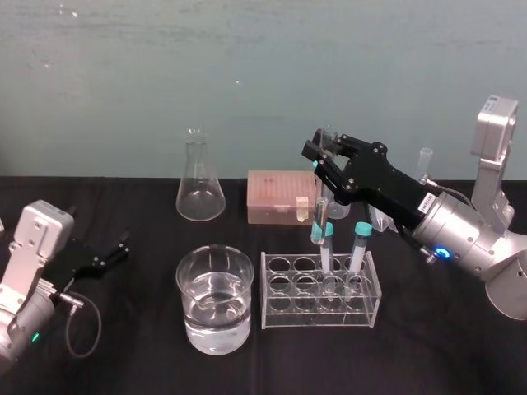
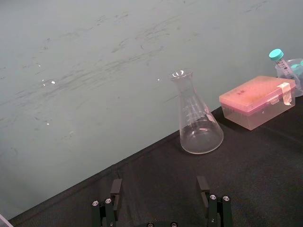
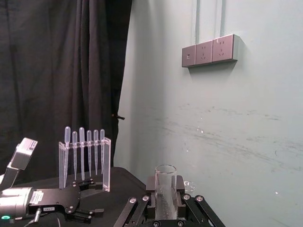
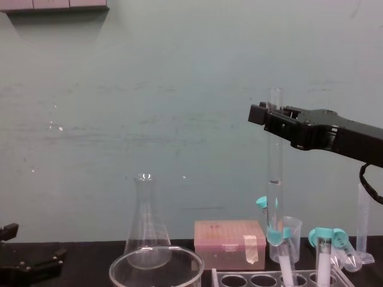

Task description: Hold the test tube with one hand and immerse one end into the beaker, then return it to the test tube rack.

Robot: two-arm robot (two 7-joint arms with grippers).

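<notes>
Now right gripper (image 1: 321, 160) pinches the test tube (image 4: 274, 155) high over the test tube rack (image 1: 284, 318); a tilt could clip teal-capped tubes (image 1: 359, 247). Left gripper (image 1: 122, 249) parked, spread.

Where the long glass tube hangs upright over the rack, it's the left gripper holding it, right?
No: the head view shows the right gripper holding the test tube upright over the test tube rack; the left gripper sits parked and open.
</notes>
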